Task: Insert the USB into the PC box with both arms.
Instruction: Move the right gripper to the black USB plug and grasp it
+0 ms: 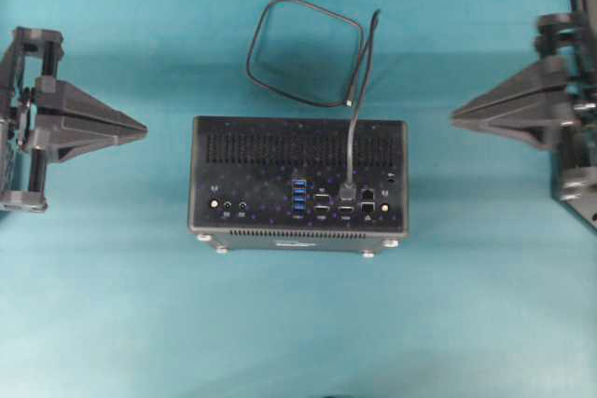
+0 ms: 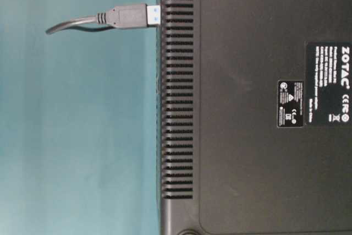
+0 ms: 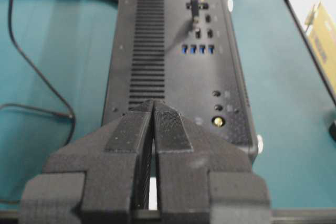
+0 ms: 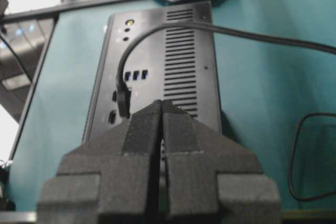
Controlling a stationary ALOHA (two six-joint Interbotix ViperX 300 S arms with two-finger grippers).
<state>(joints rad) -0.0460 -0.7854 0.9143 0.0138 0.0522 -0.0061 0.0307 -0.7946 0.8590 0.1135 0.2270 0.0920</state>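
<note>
Looking down, you see the USB (image 1: 347, 191) plugged into the PC box (image 1: 298, 142) on the bench (image 1: 112, 305); left hand (image 1: 140, 127) and right hand (image 1: 457, 118) pressed together, well apart from it.

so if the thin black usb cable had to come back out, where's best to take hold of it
Probably the dark rectangular plug body standing out of the black PC box, not the limp cord. Come straight along its axis, fingers on its two flat faces; the right hand, now shut, is nearer.
</note>
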